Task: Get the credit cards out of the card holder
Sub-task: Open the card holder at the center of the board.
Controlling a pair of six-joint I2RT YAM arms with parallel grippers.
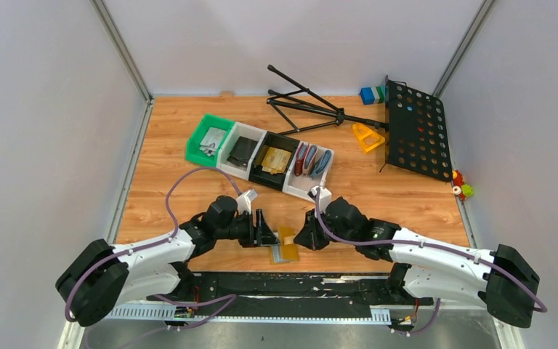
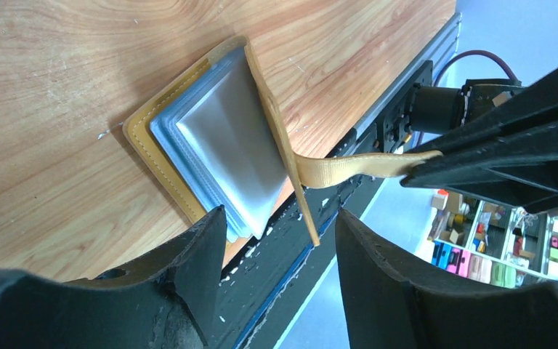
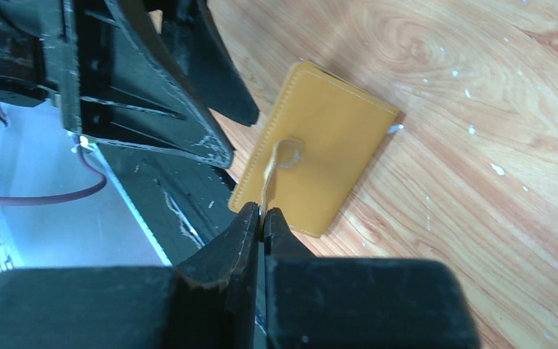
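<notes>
Two arms met at the near middle of the surface point(image 1: 407, 196) in the top view. The left tool point(image 1: 267, 234) and right tool point(image 1: 301, 236) flanked the card holder point(image 1: 286, 251), which lay at the near edge. A row of bins point(image 1: 261, 153) stood farther back.

From the left wrist, the left tool's fingers point(image 2: 203, 254) were spread, with nothing gripped. The holder lay open, its lower cover flat on the wood, its pale lining point(image 2: 225, 153) showing and its upper cover raised by a strap point(image 2: 349, 166).

From the right wrist, the right tool point(image 3: 263, 214) was pressed together, pinching that strap, with the mustard outer face just beyond.
</notes>
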